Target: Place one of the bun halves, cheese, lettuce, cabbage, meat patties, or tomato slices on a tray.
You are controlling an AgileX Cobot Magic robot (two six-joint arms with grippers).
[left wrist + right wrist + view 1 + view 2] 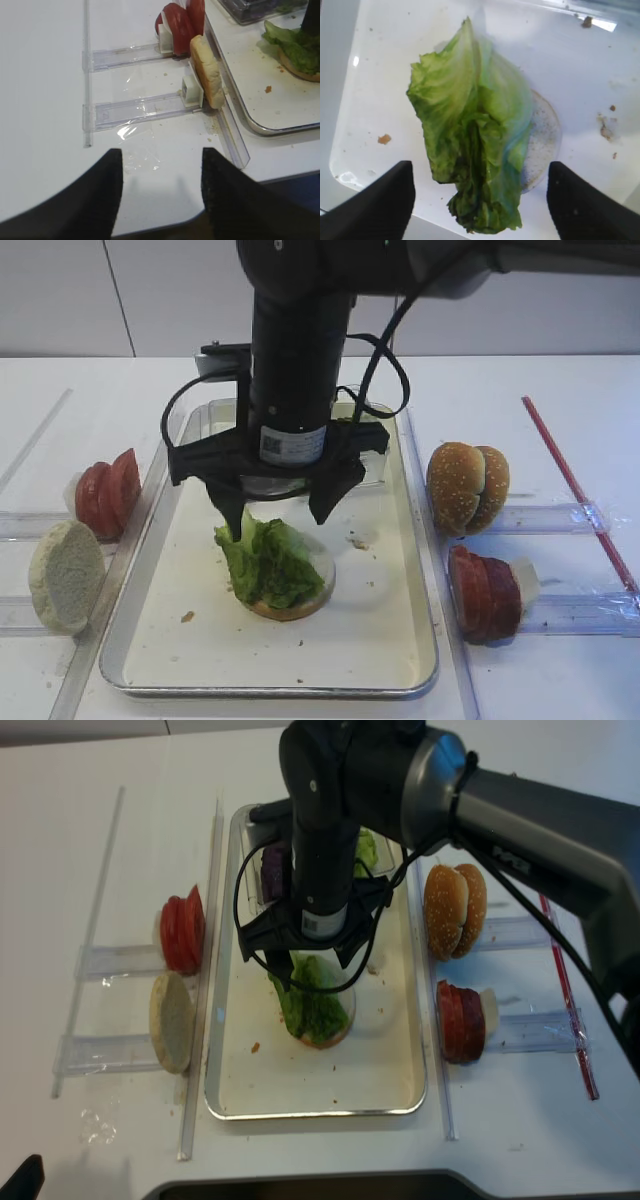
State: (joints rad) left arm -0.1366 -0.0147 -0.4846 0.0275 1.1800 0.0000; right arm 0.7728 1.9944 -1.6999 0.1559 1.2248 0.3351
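One lettuce [270,562] leaf lies in the middle of the tray [130,640], draped over a single bun half [290,608] whose brown edge shows under the leaf's lower right side. In the right wrist view the leaf [475,150] fills the centre of the frame, with the bun's pale round face [542,145] showing at its right. The right gripper [278,510] hangs straight above the leaf with its jaws spread wide, one finger [380,207] at lower left and the other at lower right of that view. Nothing is between them, and the leaf lies free on the bun.

Two groups sit left of the tray in the first high view: a stack of tomato slices [108,493] at middle left, and below it one pale bun half [65,575] standing on edge. Two groups sit on the right as well: a pair of sesame bun halves [467,487] standing together, and below them a row of dark red patties [485,595] with a white block at their right end. I cannot count the slices or patties exactly.

At the tray's top end, in the second high view, a clear box [262,880] holds a purple cabbage [275,872] leaf and some green.

The left gripper [161,190] shows at the bottom of the left wrist view, with its two dark fingers apart over bare table [45,75] and nothing between them.
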